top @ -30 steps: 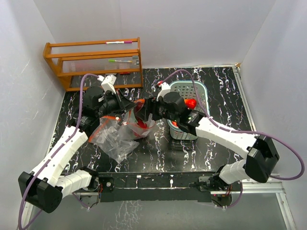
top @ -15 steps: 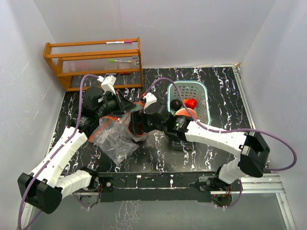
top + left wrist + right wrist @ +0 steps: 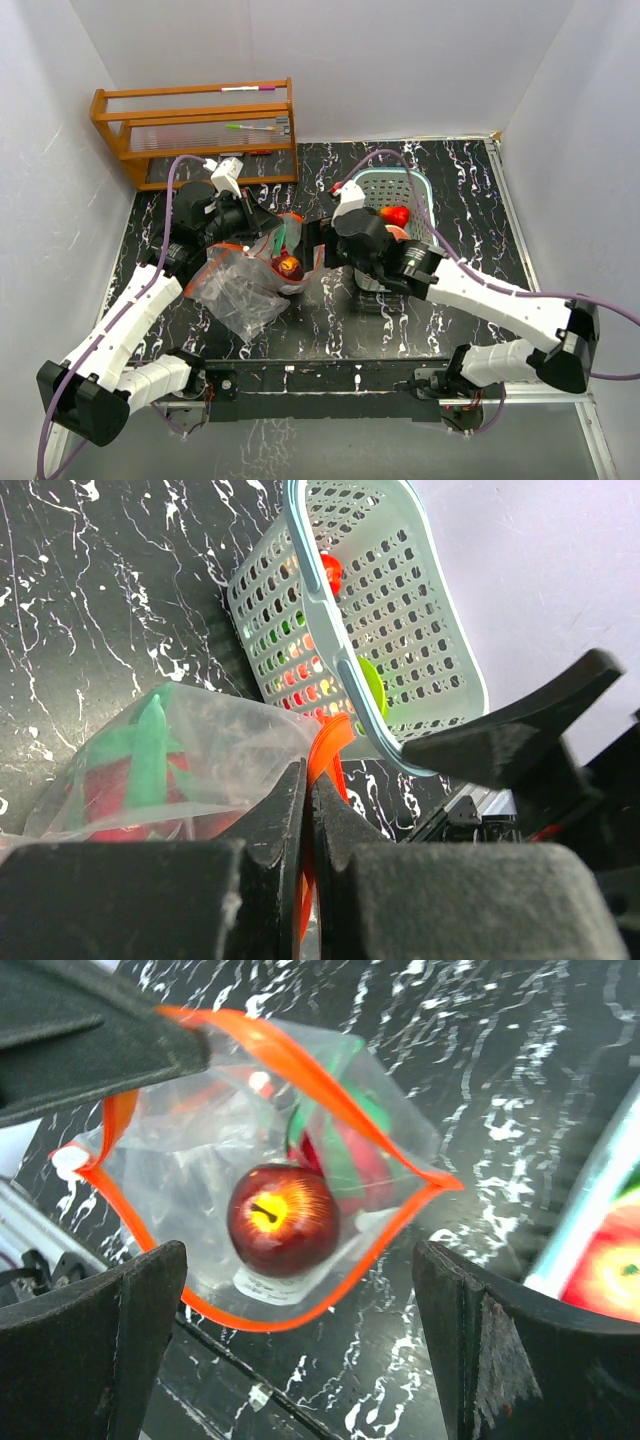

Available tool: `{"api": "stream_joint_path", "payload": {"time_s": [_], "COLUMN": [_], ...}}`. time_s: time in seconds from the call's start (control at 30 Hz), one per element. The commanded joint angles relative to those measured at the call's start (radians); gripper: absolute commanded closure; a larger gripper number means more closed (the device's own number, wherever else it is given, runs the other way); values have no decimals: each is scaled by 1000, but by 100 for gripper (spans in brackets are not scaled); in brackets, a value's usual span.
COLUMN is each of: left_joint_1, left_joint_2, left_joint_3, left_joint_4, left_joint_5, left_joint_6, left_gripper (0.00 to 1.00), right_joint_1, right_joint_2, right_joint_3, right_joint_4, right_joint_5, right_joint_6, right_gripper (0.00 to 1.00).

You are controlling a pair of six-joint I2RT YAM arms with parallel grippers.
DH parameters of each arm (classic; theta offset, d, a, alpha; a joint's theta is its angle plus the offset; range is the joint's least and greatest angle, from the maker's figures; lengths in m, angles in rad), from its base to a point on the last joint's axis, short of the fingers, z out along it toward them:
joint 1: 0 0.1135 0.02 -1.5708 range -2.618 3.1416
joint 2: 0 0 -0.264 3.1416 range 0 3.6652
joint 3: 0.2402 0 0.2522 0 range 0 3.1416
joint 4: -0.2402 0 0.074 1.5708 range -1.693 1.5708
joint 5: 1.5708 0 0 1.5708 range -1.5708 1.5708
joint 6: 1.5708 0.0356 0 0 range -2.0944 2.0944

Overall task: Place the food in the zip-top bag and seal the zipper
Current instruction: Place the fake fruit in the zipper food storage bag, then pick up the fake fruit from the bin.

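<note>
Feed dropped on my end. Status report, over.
Left gripper shut on zipper, bag mouth held open. Right gripper open above it, empty. Red apple inside bag; more food in basket. Nothing blocking.

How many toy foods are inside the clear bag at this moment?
2. A dark red apple lies just inside the open mouth of the zip-top bag; a red piece with green leaves sits behind it, deeper in. More may be hidden under the wrinkled plastic.
</note>
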Motion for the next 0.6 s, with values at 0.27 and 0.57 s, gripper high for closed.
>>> {"api": "stream_joint_path", "payload": {"time_s": [0.27, 0.57], "left_joint_1": [0, 0], "left_joint_2": [-6, -11], "left_joint_3": [43, 33], "left_joint_4": [-9, -17], "left_joint_5": [22, 16], "left_joint_6": [11, 16], "left_gripper": [100, 100], "right_joint_1": [-372, -519], "right_joint_2": [-39, 157], "right_joint_3": [124, 150], "right_joint_4": [-264, -159], "right_joint_5": [83, 2], "right_joint_6": [-2, -68], "right_gripper": [2, 3]}}
